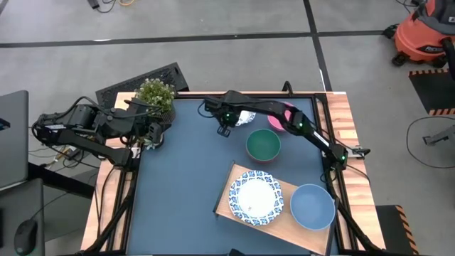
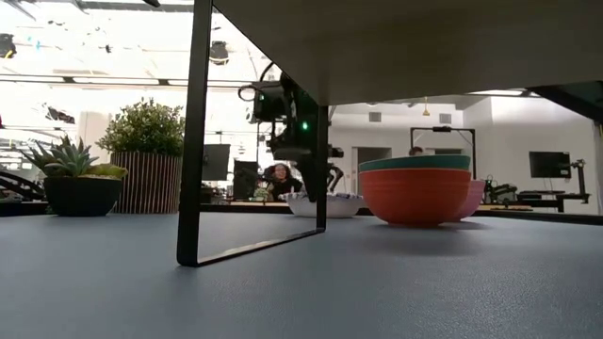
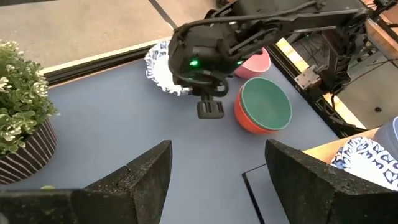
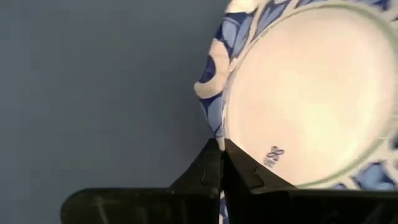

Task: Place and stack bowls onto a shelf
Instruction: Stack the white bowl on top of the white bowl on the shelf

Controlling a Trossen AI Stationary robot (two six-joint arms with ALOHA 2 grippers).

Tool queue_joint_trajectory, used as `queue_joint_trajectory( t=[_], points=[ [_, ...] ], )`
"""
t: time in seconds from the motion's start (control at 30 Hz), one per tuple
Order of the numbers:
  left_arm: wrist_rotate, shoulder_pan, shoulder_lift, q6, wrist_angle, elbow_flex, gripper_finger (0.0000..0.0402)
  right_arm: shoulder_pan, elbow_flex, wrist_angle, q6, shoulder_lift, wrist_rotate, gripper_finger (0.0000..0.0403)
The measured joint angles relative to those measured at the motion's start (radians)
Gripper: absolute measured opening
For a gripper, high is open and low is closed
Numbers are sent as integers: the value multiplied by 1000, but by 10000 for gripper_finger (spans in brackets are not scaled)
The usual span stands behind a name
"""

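- Two bowls already sit on the wooden shelf [image 1: 229,190] at the near edge of the table: a shallow white bowl with a blue patterned rim [image 1: 254,197] and, just beside it on the right, a plain blue bowl [image 1: 312,206] that overhangs the board's end. Neither has anything stacked in it yet.
- Farther back on the dark blue tabletop [image 1: 185,171], the teal-green bowl [image 1: 263,144] rests nested in the red bowl [image 2: 415,195], upright, mouth up.
- Behind that pair lies the pink bowl [image 1: 279,118], mostly hidden under the right arm.
- At the far edge, the right gripper [image 4: 221,163] has its fingers pinched together on the rim of the second white blue-rimmed bowl [image 4: 311,93], which rests level on the table. Being round, it has no long axis.
- The left gripper [image 3: 214,168] waits wide apart and empty at the far left by the potted plant [image 1: 155,96].
- By my reading, four bowls remain to be shelved.
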Motion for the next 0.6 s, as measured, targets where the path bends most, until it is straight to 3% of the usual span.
queue_joint_trajectory(
  t=[0.33, 0.6],
  points=[
    [-2, 0, 0, 25, 3, 0, 243, 133, 15, 8, -91, -314, 23, 21],
    [5, 0, 0, 25, 3, 0, 243, 448, 16, -217, -301, -650, 22, 21]
  ],
)
